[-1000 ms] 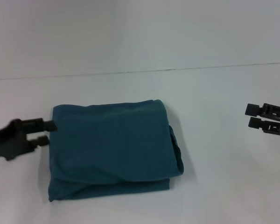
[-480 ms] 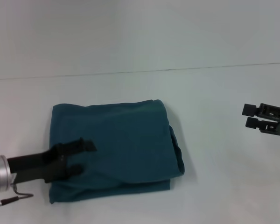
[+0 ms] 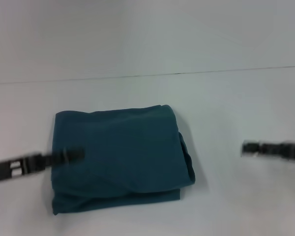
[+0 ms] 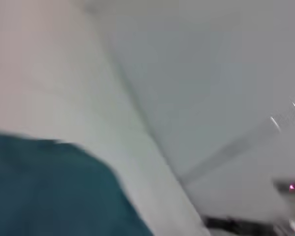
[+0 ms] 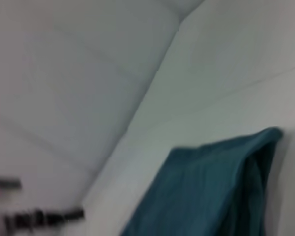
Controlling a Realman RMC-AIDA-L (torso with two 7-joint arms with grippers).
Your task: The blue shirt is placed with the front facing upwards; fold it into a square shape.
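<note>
The blue shirt (image 3: 120, 157) is lying folded into a rough square on the white table (image 3: 226, 108). The left gripper (image 3: 73, 155) is reaching over the shirt's left edge; it is wide open. The right gripper (image 3: 250, 148) is hanging well apart, holding nothing; it is also wide open.

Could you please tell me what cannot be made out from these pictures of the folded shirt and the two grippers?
- Left gripper, head view: motion-smeared over the blue shirt; finger state and contact with the cloth unreadable.
- Right gripper, head view: smeared, arm cut off by the edge; fingers unreadable.
- The shirt's lettering, collar and tag: hidden inside the folds.
- Both wrist views: the shirt is cut off by the picture edge.
</note>
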